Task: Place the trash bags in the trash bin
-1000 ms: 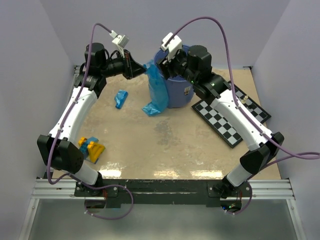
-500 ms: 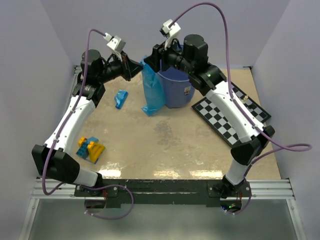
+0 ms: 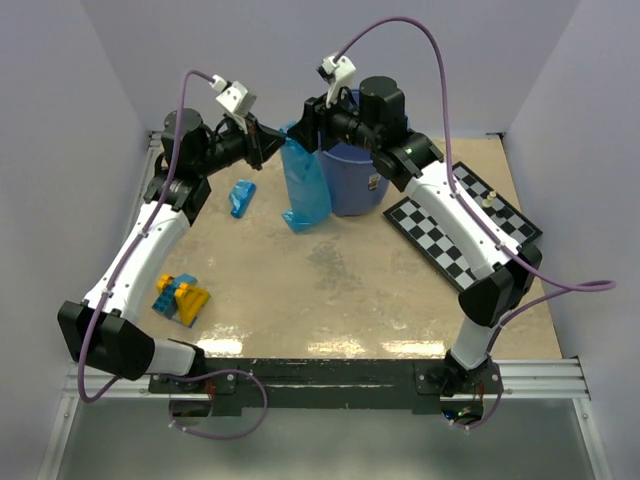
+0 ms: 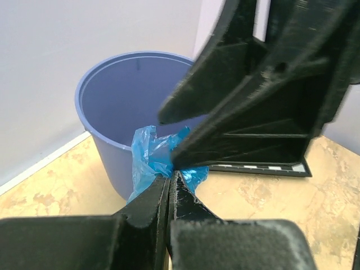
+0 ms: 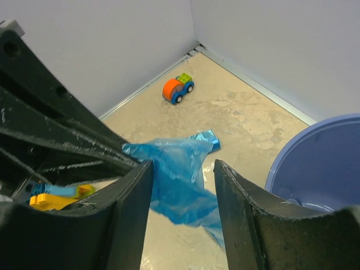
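Left fingers [image 4: 170, 179] pinched fully shut on the top corner of the blue trash bag [image 3: 305, 185]. The bag hangs outside the bin [image 3: 352, 190], along its left wall, with its lower end down at the surface [image 3: 330, 290]. Right fingers [image 3: 307, 120] roughly half open, straddling the bag's top just beside the left fingers, not closed on it.
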You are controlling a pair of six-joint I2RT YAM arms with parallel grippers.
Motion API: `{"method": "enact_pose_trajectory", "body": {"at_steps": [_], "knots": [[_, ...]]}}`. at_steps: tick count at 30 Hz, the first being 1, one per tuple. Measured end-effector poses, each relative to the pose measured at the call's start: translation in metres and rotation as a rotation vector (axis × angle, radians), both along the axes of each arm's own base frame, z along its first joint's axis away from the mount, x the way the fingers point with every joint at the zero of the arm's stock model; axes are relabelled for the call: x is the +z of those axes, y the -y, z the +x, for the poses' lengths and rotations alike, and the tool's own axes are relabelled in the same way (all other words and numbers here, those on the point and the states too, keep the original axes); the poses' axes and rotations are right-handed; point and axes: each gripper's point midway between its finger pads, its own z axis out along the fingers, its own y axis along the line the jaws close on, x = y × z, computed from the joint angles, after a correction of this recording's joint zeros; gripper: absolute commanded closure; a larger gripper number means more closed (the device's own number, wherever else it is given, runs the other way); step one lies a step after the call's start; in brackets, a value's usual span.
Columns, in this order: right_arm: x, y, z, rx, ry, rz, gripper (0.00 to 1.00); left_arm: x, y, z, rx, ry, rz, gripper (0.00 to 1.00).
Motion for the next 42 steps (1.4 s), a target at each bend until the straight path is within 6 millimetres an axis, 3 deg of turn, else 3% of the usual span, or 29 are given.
{"method": "enact_pose_trajectory", "body": {"at_steps": [7,15,24,27,32,38,42], "knots": [[-0.002,0.004,-0.017,0.032,-0.016,-0.006,0.47,0.006,-0.004,0.000,0.024,0.051,0.015,1.00],[-0.013,-0.003,-0.021,0.077,-0.041,-0.014,0.45,0.013,0.002,-0.010,-0.004,0.101,0.025,1.00],[-0.026,-0.003,-0.032,0.211,0.001,-0.092,0.30,0.011,0.004,-0.024,-0.034,0.187,0.086,1.00],[-0.023,0.008,-0.038,0.270,-0.020,-0.048,0.29,0.007,0.003,-0.028,-0.045,0.222,0.117,1.00],[0.000,0.027,-0.030,0.289,-0.006,0.040,0.29,-0.002,0.003,-0.036,-0.071,0.267,0.163,1.00],[0.011,0.015,-0.045,0.377,-0.023,0.100,0.32,-0.002,0.007,-0.049,-0.115,0.323,0.190,1.00],[0.006,0.008,-0.050,0.435,-0.044,0.111,0.36,0.001,0.008,-0.056,-0.126,0.352,0.197,1.00]]}}
